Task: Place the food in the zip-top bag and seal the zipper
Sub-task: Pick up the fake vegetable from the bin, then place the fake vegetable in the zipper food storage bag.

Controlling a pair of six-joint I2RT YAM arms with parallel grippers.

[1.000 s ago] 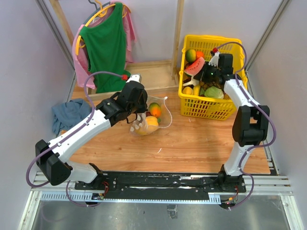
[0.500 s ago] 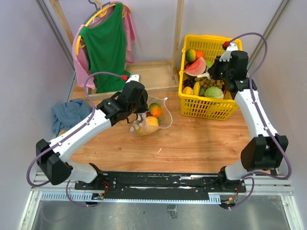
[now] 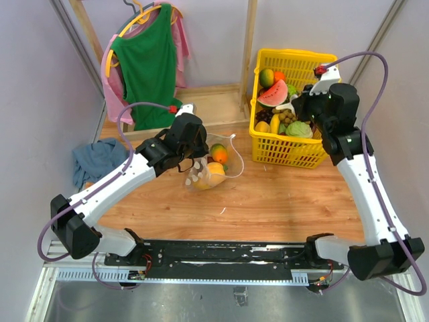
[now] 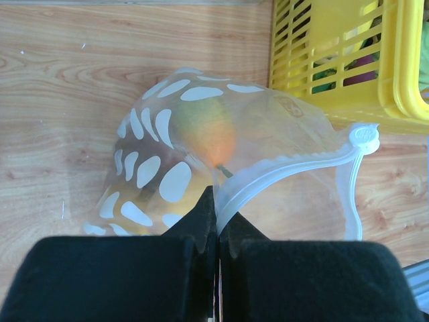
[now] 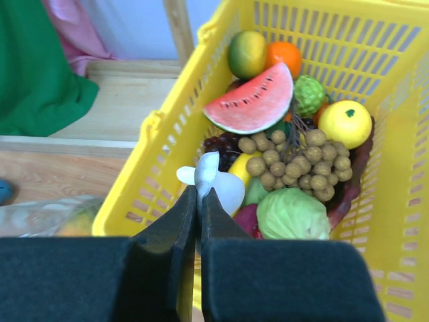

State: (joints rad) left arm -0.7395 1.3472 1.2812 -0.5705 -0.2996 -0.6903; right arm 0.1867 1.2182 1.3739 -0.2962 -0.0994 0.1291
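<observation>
Black fingers of the left gripper (image 4: 216, 201) are pressed together on the zipper (image 4: 289, 166), pinching the pale strip where it curves away from the mouth of the zip-top bag (image 4: 151, 168). The dotted pouch bulges on the wooden table (image 4: 67, 80) just beside the yellow basket (image 4: 322, 67), with a green-orange mango (image 4: 209, 129) showing through its clear wall; the top view shows a round orange fruit (image 3: 218, 155) and a yellow one (image 3: 212, 174) inside as well. The right gripper (image 5: 199, 196) hangs over the basket, its fingers closed on a thin white piece (image 5: 226, 189) that sticks out at the tips. Below it lie a watermelon slice (image 5: 251, 100), a brown longan cluster (image 5: 301, 161), a pale green cabbage (image 5: 291, 215) and a yellow round fruit (image 5: 345, 123). Farther left, a blue cloth (image 3: 97, 161) lies on the table and a green shirt (image 3: 147, 67) hangs on a hanger.
</observation>
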